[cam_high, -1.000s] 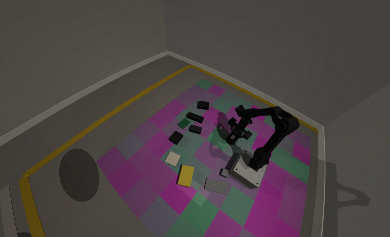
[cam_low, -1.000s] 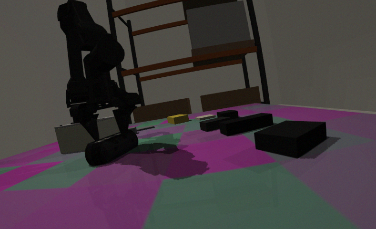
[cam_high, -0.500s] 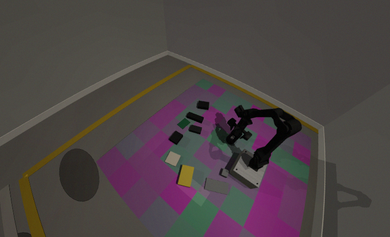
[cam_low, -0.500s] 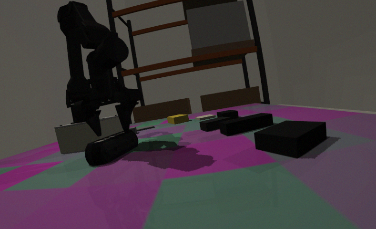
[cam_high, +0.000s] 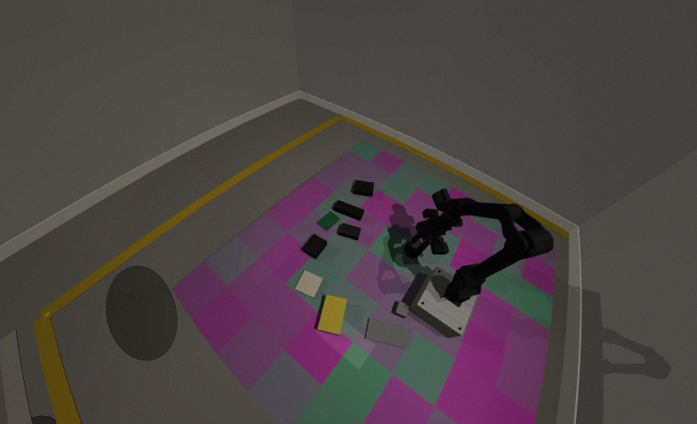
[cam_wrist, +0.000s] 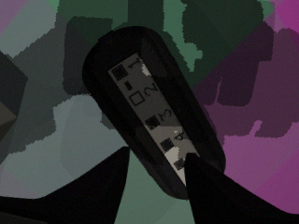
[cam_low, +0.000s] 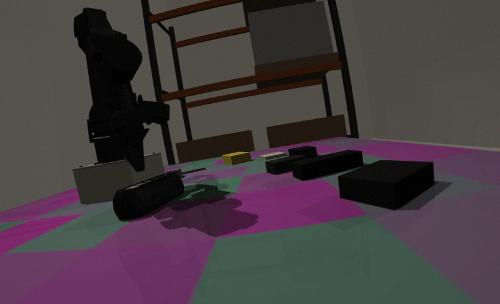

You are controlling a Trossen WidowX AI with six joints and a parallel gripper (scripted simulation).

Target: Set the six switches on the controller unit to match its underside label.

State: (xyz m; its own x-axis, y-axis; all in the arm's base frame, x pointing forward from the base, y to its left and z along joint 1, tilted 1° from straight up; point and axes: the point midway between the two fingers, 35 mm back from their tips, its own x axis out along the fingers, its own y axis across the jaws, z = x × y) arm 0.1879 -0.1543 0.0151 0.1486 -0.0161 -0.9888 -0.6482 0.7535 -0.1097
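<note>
The dark grey controller unit [cam_high: 411, 250] [cam_low: 152, 197] [cam_wrist: 187, 98] lies upside down on the bench, its pale label [cam_low: 141, 183] [cam_wrist: 163, 133] facing up. In the wrist view square 1 is filled, 2 is empty, and 3 and 4 are filled. Square 5 looks filled, close to my right finger. Square 6 is hidden behind that finger. The rocker switches are underneath, out of sight. My gripper [cam_wrist: 157, 156] is partly open and empty. It hangs above the unit near the label's high-numbered end, turned at a slant to the unit's length.
Several black blocks [cam_high: 348, 209] [cam_low: 384, 184] and a green plate [cam_high: 328, 220] lie across from the arm. A cream block [cam_high: 308, 283], a yellow block [cam_high: 332, 314] [cam_low: 236, 158], a grey plate [cam_high: 387, 332] and a small grey block [cam_high: 400, 308] lie nearer the pale box [cam_high: 441, 314] [cam_low: 101, 186] at my base.
</note>
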